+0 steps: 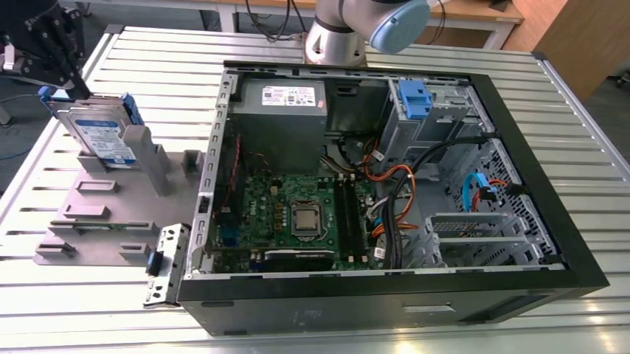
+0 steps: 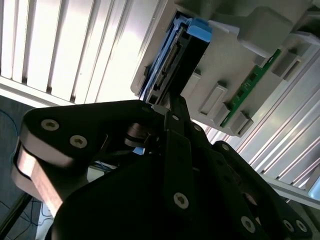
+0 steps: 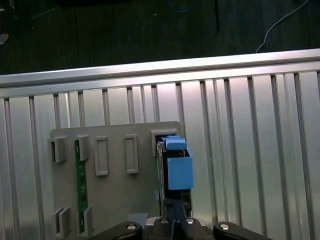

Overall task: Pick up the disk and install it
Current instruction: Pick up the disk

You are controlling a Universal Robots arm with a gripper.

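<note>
The disk (image 1: 103, 136) stands on edge in a slot of the grey fixture (image 1: 94, 221) at the exterior view's left. It is silver with a blue-and-white label and blue bracket pieces at its ends. My gripper (image 1: 79, 92) hangs just over its upper far corner. In both wrist views the black fingers come together right at the disk's (image 2: 172, 55) edge. The gripper (image 2: 167, 106) looks shut, with nothing seen between its fingers. The blue bracket (image 3: 179, 167) caps the disk in the first wrist view, just beyond the gripper (image 3: 174, 204).
The open computer case (image 1: 551, 184) lies at the exterior view's right, with motherboard, cables and a drive bay with a blue latch (image 1: 412, 99). A green memory stick (image 3: 80, 185) sits in the fixture. A metal bracket (image 1: 165, 262) lies beside the case. The arm's base (image 1: 340, 33) stands behind.
</note>
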